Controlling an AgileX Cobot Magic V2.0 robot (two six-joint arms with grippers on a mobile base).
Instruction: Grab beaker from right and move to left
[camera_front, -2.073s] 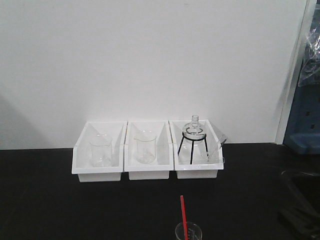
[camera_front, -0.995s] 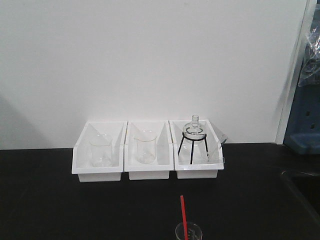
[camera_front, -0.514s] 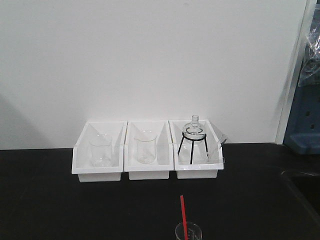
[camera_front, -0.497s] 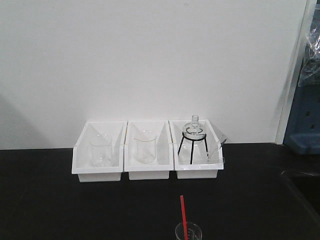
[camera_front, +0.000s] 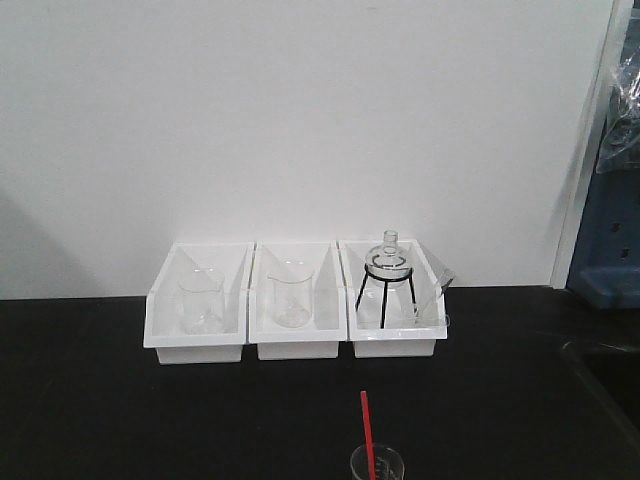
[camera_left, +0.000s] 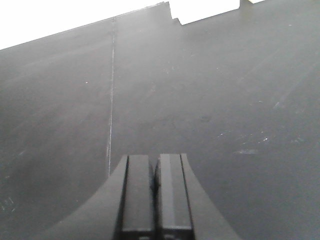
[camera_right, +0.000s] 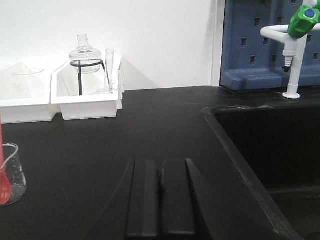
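The beaker (camera_front: 377, 464) is small clear glass with a red rod (camera_front: 366, 430) standing in it. It sits on the black table at the bottom edge of the front view. It also shows at the left edge of the right wrist view (camera_right: 11, 173). My right gripper (camera_right: 160, 172) is shut and empty, low over the table, to the right of the beaker and apart from it. My left gripper (camera_left: 155, 167) is shut and empty over bare dark table. Neither gripper shows in the front view.
Three white trays (camera_front: 297, 345) stand in a row against the wall. Two hold plain clear beakers (camera_front: 200, 302); the right one holds a round flask on a black tripod (camera_front: 386, 270). A sink (camera_right: 272, 145) with a green-topped tap (camera_right: 297, 30) lies to the right.
The dark arm seen at the lower right of the front view 2.1 s ago has left that view. The beaker and trays have not moved.
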